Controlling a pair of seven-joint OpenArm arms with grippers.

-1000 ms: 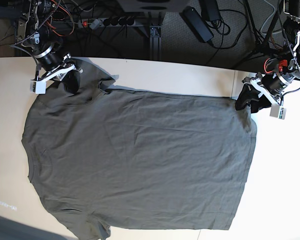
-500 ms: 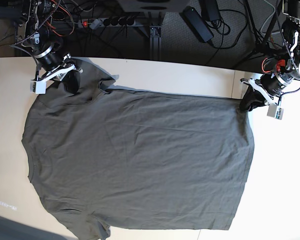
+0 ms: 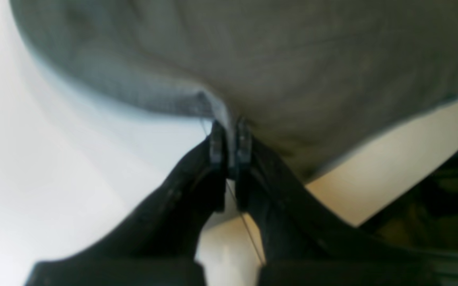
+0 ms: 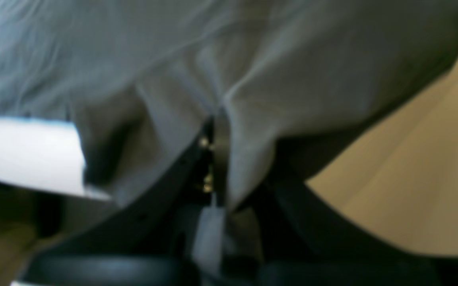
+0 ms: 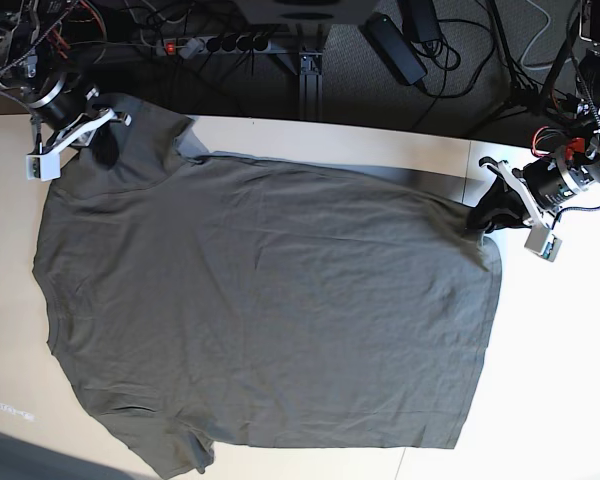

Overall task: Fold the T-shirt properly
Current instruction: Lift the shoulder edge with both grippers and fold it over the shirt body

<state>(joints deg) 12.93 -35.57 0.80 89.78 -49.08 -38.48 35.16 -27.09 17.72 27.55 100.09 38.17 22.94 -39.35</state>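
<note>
T-shirt (image 5: 270, 310) lies on the tabletop (image 5: 560, 360) with its far edge lifted by both grippers, its long axis running from one gripper to the other. The right gripper (image 5: 105, 145) pinches a shoulder corner, the left gripper (image 5: 485, 215) a hem corner, both clamped on cloth; the body spreads away from both toward the tabletop's near edge.

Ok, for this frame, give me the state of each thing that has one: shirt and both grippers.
T-shirt: spread out, far edge raised off the table, unfolded, held at two far-edge points.
Left gripper: shut on the T-shirt's hem corner.
Right gripper: shut on the T-shirt near the sleeve; fabric bunches around the fingers.
</note>
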